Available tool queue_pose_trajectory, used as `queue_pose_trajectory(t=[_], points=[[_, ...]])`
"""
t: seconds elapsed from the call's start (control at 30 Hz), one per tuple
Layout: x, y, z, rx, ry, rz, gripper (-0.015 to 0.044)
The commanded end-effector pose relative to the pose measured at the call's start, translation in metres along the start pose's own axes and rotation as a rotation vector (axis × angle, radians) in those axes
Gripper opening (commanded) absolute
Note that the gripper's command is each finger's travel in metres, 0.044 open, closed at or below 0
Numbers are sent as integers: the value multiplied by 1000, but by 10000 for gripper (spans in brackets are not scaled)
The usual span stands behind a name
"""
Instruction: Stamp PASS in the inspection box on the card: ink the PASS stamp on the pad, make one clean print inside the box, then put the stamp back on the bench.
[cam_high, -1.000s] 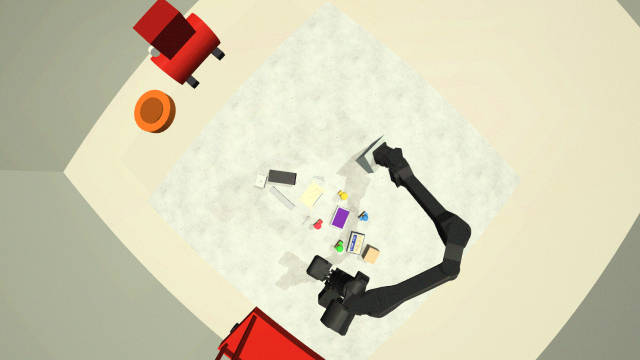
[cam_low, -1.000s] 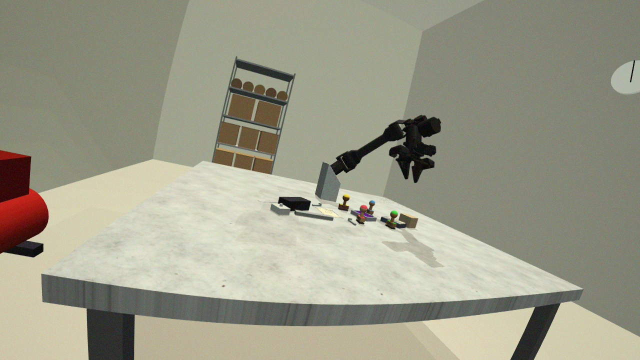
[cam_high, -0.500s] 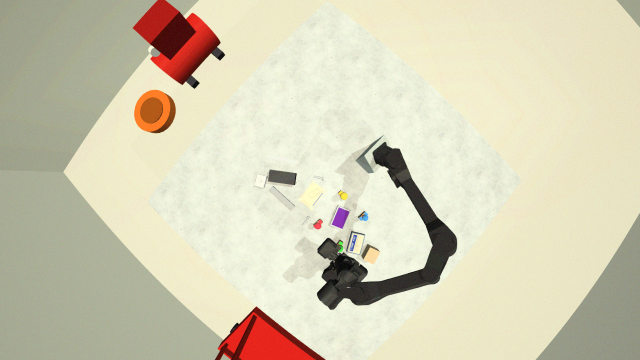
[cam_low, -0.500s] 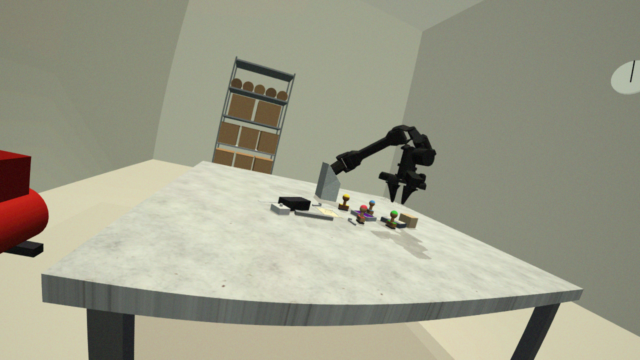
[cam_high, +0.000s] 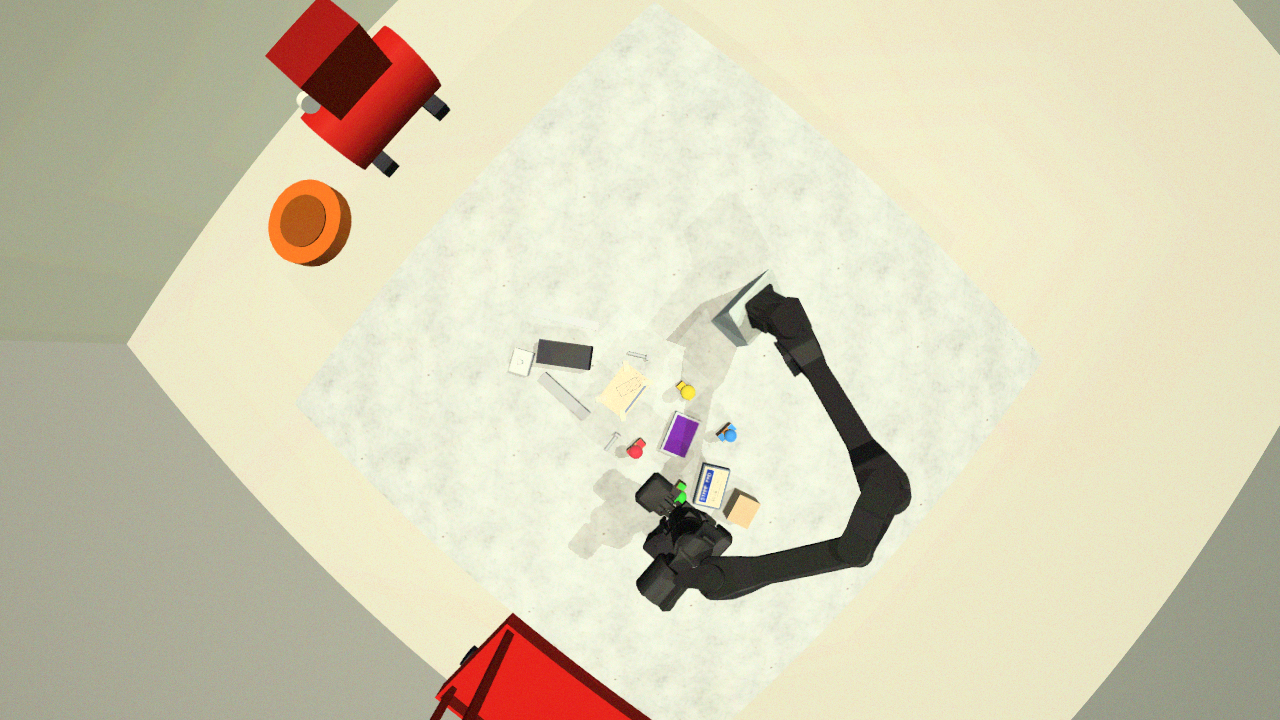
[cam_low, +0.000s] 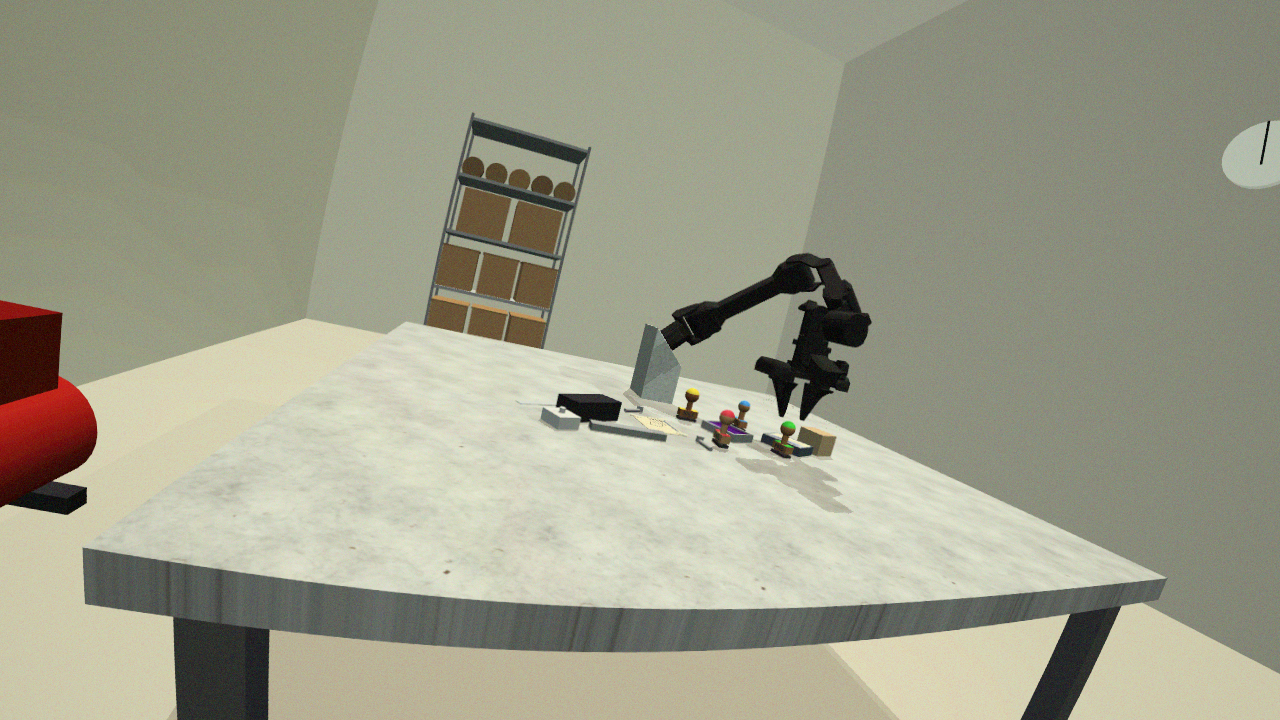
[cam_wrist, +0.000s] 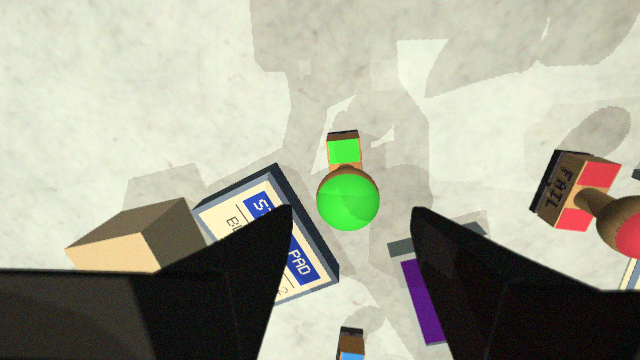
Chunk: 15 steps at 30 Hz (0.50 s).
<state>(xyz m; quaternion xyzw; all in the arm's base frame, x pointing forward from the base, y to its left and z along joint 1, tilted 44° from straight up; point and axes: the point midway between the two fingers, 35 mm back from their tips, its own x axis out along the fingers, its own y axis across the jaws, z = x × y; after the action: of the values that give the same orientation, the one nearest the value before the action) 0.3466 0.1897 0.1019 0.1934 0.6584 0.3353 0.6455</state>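
Observation:
My gripper (cam_low: 793, 417) (cam_wrist: 350, 216) is open and empty, fingers pointing down, above the green-knobbed stamp (cam_high: 681, 493) (cam_low: 787, 429) (cam_wrist: 345, 151). That stamp stands upright on the bench, its knob between the fingertips in the wrist view but well below them; its lettering does not show. The open purple ink pad (cam_high: 680, 434) (cam_wrist: 420, 300) lies beyond it, partly behind one finger in the wrist view. The cream card (cam_high: 612, 391) (cam_low: 657, 424) lies flat, with a small outlined box; any print in it is too small to tell.
The red FAIL stamp (cam_high: 635, 450) (cam_wrist: 590, 190), blue stamp (cam_high: 729, 435) and yellow stamp (cam_high: 686, 391) stand around the pad. The labelled STAMP PAD lid (cam_high: 711, 485) (cam_wrist: 305, 260) and a wooden block (cam_high: 742, 507) (cam_wrist: 115, 250) are beside the green one. A black block (cam_high: 564, 354) and grey bar (cam_high: 563, 395) lie near the card.

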Motion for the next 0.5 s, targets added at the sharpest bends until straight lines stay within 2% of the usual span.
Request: queue_pose_trajectory(t=[0.0,0.47], points=[[7,-1,0,8,0,-1,224],[30,0,-1,8,0,0,224]])
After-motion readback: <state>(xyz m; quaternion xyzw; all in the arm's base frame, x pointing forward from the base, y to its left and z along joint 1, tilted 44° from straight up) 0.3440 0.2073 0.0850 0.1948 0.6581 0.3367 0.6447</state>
